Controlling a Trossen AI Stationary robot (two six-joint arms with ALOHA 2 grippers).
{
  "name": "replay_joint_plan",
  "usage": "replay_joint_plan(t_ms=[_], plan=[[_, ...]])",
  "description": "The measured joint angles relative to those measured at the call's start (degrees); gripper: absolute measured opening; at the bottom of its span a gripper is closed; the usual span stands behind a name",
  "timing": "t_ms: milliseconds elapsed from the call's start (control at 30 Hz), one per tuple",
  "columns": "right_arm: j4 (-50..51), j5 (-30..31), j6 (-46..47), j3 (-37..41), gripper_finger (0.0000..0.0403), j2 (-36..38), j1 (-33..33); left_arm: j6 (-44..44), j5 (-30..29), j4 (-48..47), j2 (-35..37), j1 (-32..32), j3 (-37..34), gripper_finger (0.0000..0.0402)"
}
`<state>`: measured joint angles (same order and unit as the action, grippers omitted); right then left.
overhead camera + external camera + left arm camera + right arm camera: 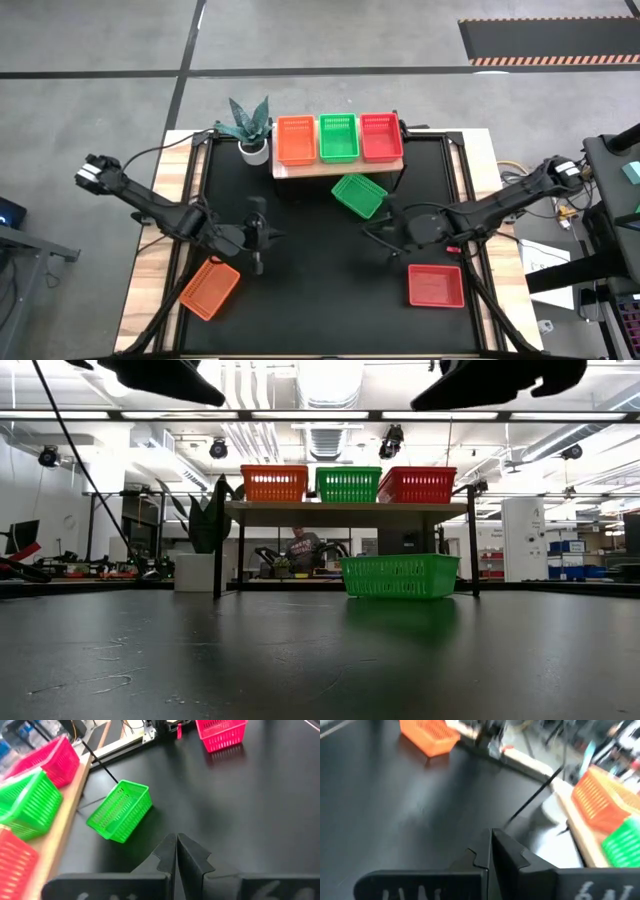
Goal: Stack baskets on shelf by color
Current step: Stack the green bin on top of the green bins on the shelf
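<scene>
Two dark robot arms hang over a black worktop (pixel 320 290) scattered with plastic mesh baskets. At the far edge stands a low light-wood shelf (pixel 338 166) on thin black legs, carrying three baskets side by side: an orange basket on the shelf (pixel 296 139), a green basket on the shelf (pixel 338 137) in the middle, and a red basket on the shelf (pixel 381 136). From above it is not clear whether any of these is a stack of more than one.

Just in front of the shelf, a loose green basket (pixel 359 195) sits on the worktop at an angle to the shelf's edge; from table height it shows below the board, near the right-hand leg. A loose orange basket (pixel 210 288) lies skewed near the worktop's front left corner, and a loose red basket (pixel 435 285) lies square near the front right.

The left gripper (pixel 259 232) is held above the bare worktop between the orange basket and the green one, its fingers (pixel 167 852) pressed together with nothing between them. The right gripper (pixel 390 224) is held just in front of the green basket, near but not touching it, its fingers (pixel 482 855) likewise closed on nothing.

A potted plant (pixel 250 128) in a white pot stands beside the shelf's left end. Beyond the table, a person (pixel 300 547) is visible in the room under the shelf's board.
</scene>
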<state>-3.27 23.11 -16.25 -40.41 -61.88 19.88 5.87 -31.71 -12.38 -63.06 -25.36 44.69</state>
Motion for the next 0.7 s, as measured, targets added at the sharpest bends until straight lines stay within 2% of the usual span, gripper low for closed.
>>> replay_joint_plan(t_ms=[200,367,500,700], plan=[[-12.6,-1.1,-7.8,7.8,0.0009,5.7,0.0,-6.9,0.0,1.9,-4.6,0.0,0.2,0.0000],[-14.7,-1.1,-9.3,10.6,0.0009,10.1,-0.1,-13.2,0.0,3.6,-8.2,0.0,0.2,0.0000],[-14.7,-1.0,-6.8,12.4,0.0009,11.8,-0.2,-15.0,0.0,6.0,-10.7,0.0,0.2,0.0000],[-10.8,-0.7,1.8,13.3,0.0009,11.1,-0.1,-14.6,0.0,10.2,-12.7,0.0,0.2,0.0000]])
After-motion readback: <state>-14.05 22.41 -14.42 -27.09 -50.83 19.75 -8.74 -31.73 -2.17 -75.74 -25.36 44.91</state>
